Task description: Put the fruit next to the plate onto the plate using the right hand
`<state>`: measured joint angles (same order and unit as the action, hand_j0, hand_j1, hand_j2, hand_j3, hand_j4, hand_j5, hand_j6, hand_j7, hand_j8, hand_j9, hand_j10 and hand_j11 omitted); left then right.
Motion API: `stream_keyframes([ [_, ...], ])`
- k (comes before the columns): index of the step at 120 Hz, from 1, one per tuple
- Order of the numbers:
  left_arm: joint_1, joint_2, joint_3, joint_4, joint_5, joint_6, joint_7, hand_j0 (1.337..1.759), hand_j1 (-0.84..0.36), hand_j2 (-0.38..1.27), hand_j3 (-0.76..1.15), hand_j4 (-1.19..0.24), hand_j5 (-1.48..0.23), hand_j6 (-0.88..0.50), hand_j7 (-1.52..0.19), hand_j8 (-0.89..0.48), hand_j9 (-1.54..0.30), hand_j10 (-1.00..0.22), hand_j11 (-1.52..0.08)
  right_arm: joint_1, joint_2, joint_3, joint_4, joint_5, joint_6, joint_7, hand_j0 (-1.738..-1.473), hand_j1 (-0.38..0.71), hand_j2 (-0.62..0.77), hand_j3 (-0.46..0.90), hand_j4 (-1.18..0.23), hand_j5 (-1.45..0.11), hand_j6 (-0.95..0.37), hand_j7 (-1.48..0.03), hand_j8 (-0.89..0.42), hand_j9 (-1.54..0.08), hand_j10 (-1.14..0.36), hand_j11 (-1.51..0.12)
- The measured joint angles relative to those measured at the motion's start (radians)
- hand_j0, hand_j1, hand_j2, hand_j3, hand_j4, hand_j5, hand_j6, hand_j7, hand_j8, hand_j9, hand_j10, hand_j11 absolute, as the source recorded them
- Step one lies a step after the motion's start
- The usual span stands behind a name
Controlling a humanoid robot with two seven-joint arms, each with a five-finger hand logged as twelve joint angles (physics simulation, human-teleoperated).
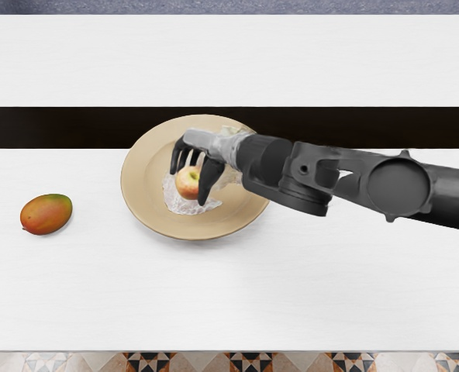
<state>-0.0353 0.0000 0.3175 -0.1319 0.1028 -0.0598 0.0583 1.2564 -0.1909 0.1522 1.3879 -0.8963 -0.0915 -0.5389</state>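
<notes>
We see the apple (188, 183) on the plate (143, 203), a little left of the plate's middle. It is round, so we can make out no long axis, and we cannot tell which way its stem end faces. The right hand (204, 149) reaches over the plate from the surface's right edge, palm down. Its dark fingers (212, 183) are curled narrowly about the apple, one on its right side and the others over its upper left. They hide its top. A pale glare patch on the plate under the fruit blurs its lower outline.

The mango (46, 214) lies on the white surface (291, 294) well left of the plate, toward the left edge, with its long axis nearly along the front edge. A dark band (51, 128) crosses behind the plate's far rim. The forearm covers the plate's right rim.
</notes>
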Motion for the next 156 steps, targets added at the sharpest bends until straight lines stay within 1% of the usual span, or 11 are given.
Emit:
stream_keyframes([
  [4, 0.000, 0.000, 0.000, 0.000, 0.000, 0.000, 0.000, 1.658, 0.06, 0.05, 0.00, -0.24, -0.32, -0.24, -0.32, -0.24, -0.32, -0.24, -0.32, 0.002, 0.009, -0.006, -0.007, -0.011, 0.000, -0.004, -1.657, 0.26, 0.48, 0.00, -0.66, -0.94, -0.50, -0.90, -0.46, -0.93, -0.69, -0.94],
  [28, 0.000, 0.000, 0.000, 0.000, 0.000, 0.000, 0.000, 1.658, 0.06, 0.05, 0.00, -0.24, -0.32, -0.24, -0.32, -0.24, -0.32, -0.24, -0.32, 0.005, 0.032, -0.022, -0.031, -0.035, -0.001, -0.012, -1.657, 0.25, 0.47, 0.00, -0.65, -0.90, -0.52, -0.87, -0.50, -0.90, -0.72, -0.90],
  [38, 0.000, 0.000, 0.000, 0.000, 0.000, 0.000, 0.000, 1.658, 0.06, 0.05, 0.00, -0.24, -0.32, -0.24, -0.32, -0.24, -0.32, -0.24, -0.32, 0.006, 0.034, -0.022, -0.033, -0.035, 0.000, -0.013, -1.658, 0.23, 0.39, 0.00, -0.62, -0.84, -0.51, -0.82, -0.50, -0.84, -0.71, -0.84],
  [57, 0.000, 0.000, 0.000, 0.000, 0.000, 0.000, 0.000, 1.658, 0.06, 0.05, 0.00, -0.24, -0.32, -0.24, -0.32, -0.24, -0.32, -0.24, -0.32, 0.006, 0.035, -0.021, -0.036, -0.029, 0.002, -0.013, -1.658, 0.21, 0.17, 0.00, -0.53, -0.71, -0.47, -0.70, -0.47, -0.71, -0.58, -0.71],
  [67, 0.000, 0.000, 0.000, 0.000, 0.000, 0.000, 0.000, 1.658, 0.06, 0.05, 0.00, -0.24, -0.32, -0.24, -0.32, -0.24, -0.32, -0.24, -0.32, 0.006, 0.035, -0.021, -0.038, -0.027, 0.003, -0.013, -1.658, 0.17, 0.09, 0.00, -0.48, -0.64, -0.44, -0.63, -0.44, -0.63, -0.51, -0.64],
  [88, 0.000, 0.000, 0.000, 0.000, 0.000, 0.000, 0.000, 1.658, 0.06, 0.05, 0.00, -0.24, -0.32, -0.24, -0.32, -0.24, -0.32, -0.24, -0.32, 0.006, 0.034, -0.020, -0.041, -0.023, 0.004, -0.013, -1.658, 0.08, 0.00, 0.00, -0.38, -0.49, -0.36, -0.49, -0.36, -0.49, -0.39, -0.50],
  [102, 0.000, 0.000, 0.000, 0.000, 0.000, 0.000, 0.000, 1.658, 0.06, 0.05, 0.00, -0.24, -0.32, -0.24, -0.32, -0.24, -0.32, -0.24, -0.32, 0.007, 0.026, -0.014, -0.037, 0.027, 0.004, -0.012, -1.658, -0.03, -0.01, 0.00, -0.28, -0.37, -0.27, -0.37, -0.27, -0.37, -0.29, -0.37],
  [114, 0.000, 0.000, 0.000, 0.000, 0.000, 0.000, 0.000, 1.658, 0.06, 0.05, 0.00, -0.24, -0.32, -0.24, -0.32, -0.24, -0.32, -0.24, -0.32, 0.003, -0.005, 0.032, -0.016, 0.104, 0.026, -0.008, -1.658, -0.13, -0.01, 0.00, -0.19, -0.25, -0.19, -0.25, -0.19, -0.25, -0.20, -0.25],
  [128, 0.000, 0.000, 0.000, 0.000, 0.000, 0.000, 0.000, 1.658, 0.06, 0.05, 0.00, -0.24, -0.32, -0.24, -0.32, -0.24, -0.32, -0.24, -0.32, -0.011, -0.050, 0.101, 0.031, 0.189, 0.054, -0.003, -1.658, -0.20, -0.01, 0.00, -0.13, -0.17, -0.13, -0.17, -0.13, -0.17, -0.13, -0.17],
  [145, 0.000, 0.000, 0.000, 0.000, 0.000, 0.000, 0.000, 1.658, 0.06, 0.05, 0.00, -0.24, -0.32, -0.24, -0.32, -0.24, -0.32, -0.24, -0.32, -0.099, -0.091, 0.262, 0.062, 0.281, 0.196, 0.008, -1.658, -0.25, -0.01, 0.00, -0.09, -0.11, -0.09, -0.11, -0.09, -0.11, -0.09, -0.11],
  [156, 0.000, 0.000, 0.000, 0.000, 0.000, 0.000, 0.000, 1.658, 0.06, 0.05, 0.00, -0.24, -0.32, -0.24, -0.32, -0.24, -0.32, -0.24, -0.32, -0.139, -0.144, 0.337, 0.069, 0.393, 0.309, 0.036, -1.658, -0.26, -0.01, 0.00, -0.07, -0.09, -0.07, -0.09, -0.07, -0.09, -0.07, -0.09],
])
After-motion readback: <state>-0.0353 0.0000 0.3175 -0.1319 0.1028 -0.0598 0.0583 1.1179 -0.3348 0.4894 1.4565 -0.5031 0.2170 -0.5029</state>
